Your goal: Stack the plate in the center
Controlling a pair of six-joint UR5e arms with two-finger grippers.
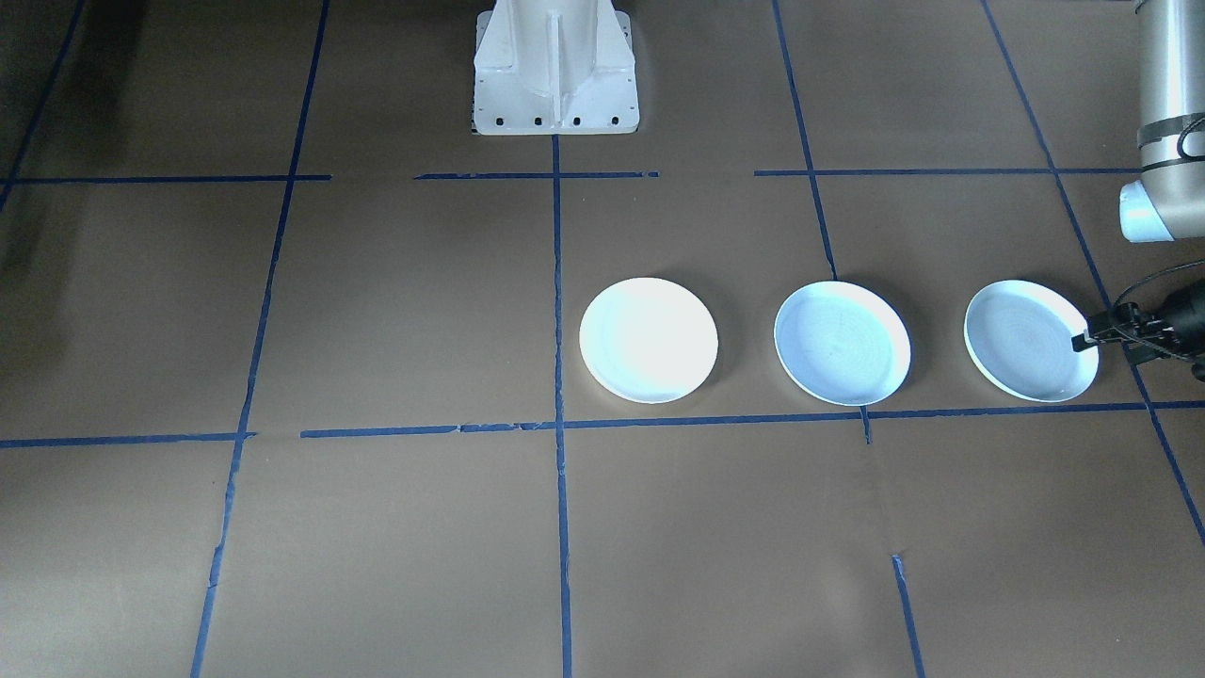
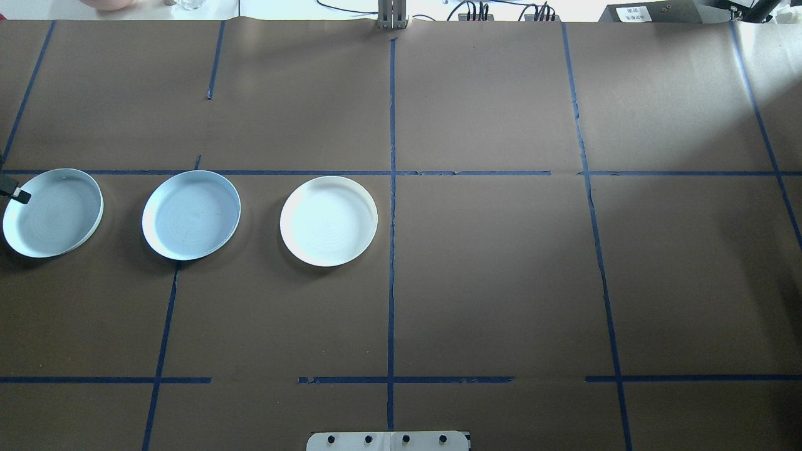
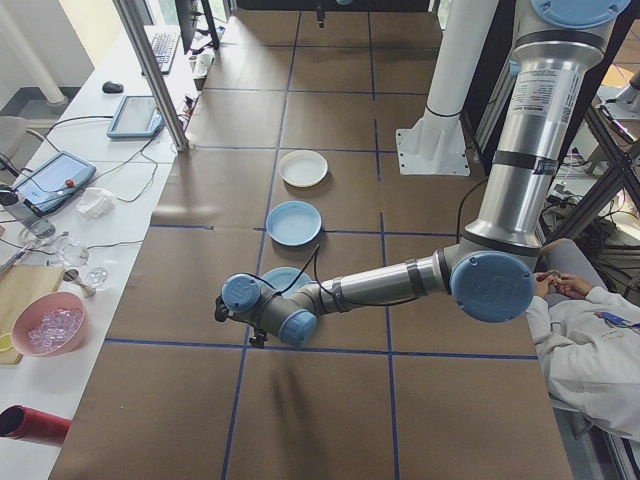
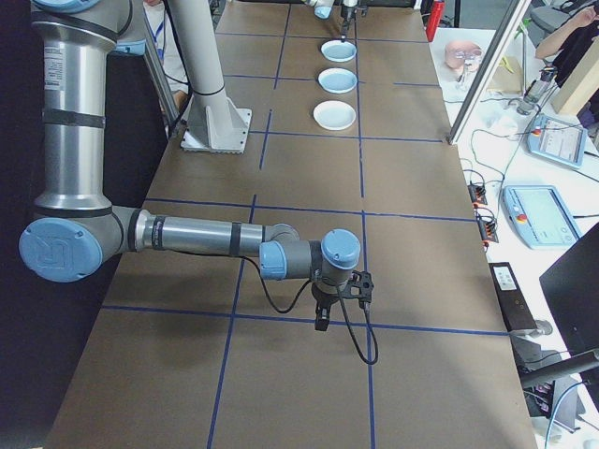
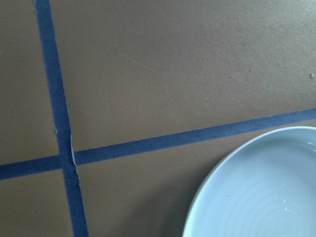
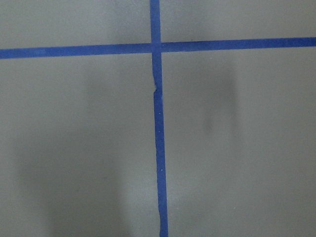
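Three plates [image 2: 192, 215] in a row, left claw [image 1: 1083, 340] at outermost plate's rim

Left gripper [image 1: 1083, 341] mostly cut off at frame edge, its jaws unclear, right gripper [image 4: 321, 321] too small

Surface: brown paper-covered table [image 2: 501, 282] gridded with blue tape lines [image 2: 391, 250].
Plates: three round plates in a row toward the left edge: pale blue outermost plate [image 2: 53, 213], pale blue middle plate [image 2: 191, 215], white plate [image 2: 329, 220] near centre.
Left gripper [image 2: 15, 193]: black tip at outermost plate's rim.
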